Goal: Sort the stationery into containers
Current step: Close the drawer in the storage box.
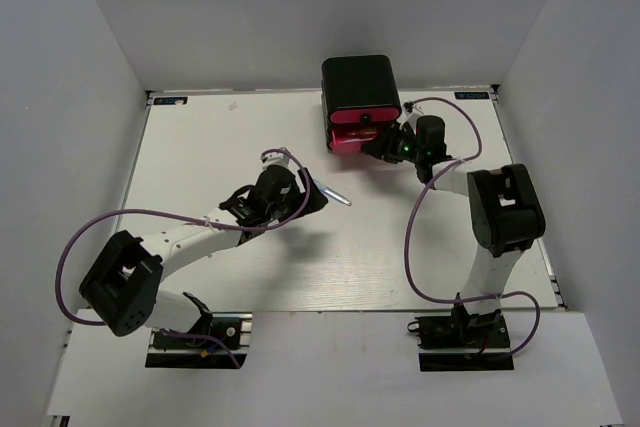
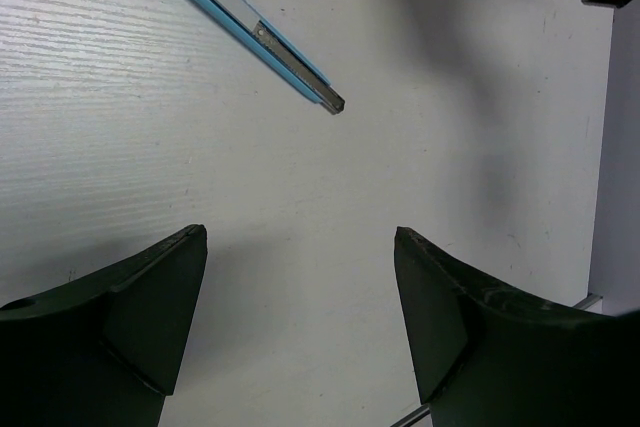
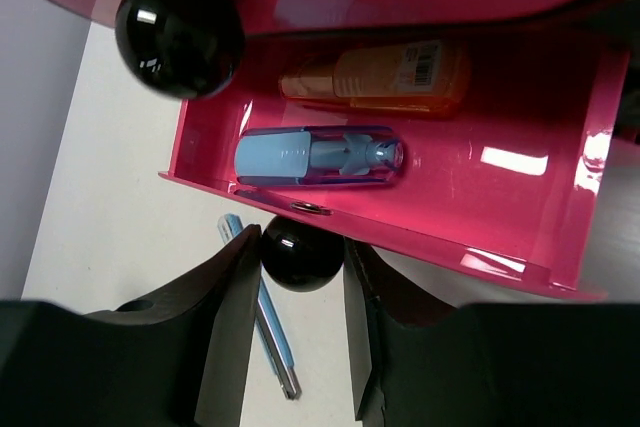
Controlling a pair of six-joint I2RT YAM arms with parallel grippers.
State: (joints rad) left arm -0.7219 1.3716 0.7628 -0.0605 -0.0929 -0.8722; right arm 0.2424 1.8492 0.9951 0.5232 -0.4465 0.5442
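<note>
Hemmed in by grey walls (image 1: pixel 70 97) at the left, far and right sides of the white table (image 1: pixel 200 257). Plenty of bare board through the middle and along the near edge. Tight only at the far edge, right of centre, around the black box (image 1: pixel 358 82) with its pink drawers, set close to the back wall.

In the open drawer (image 3: pixel 520 117): an orange bottle (image 3: pixel 380 75) toward the back and a blue capped bottle (image 3: pixel 320 157) just in front of it, side by side and parallel to the drawer's front lip. Overhung by another pink front with its own upper knob (image 3: pixel 180 32). Out on the table, apart from the box: a slim blue piece (image 1: pixel 332 193) (pen or cutter, hard to say), flat and slanted, touched by nothing.

Reaching from the right base up the table's right side, elbow bent, with the right gripper (image 3: pixel 302 242) turned toward the box front. Clamped on the lower knob (image 3: pixel 300 262) of the open drawer, one finger on each side. Stretching from the left base toward the table's middle, low over the board, with the left gripper (image 2: pixel 300 237) spread wide and holding nothing. Aimed at bare table, with the blue piece ahead and off to one side of its fingers (image 2: pixel 150 297).
</note>
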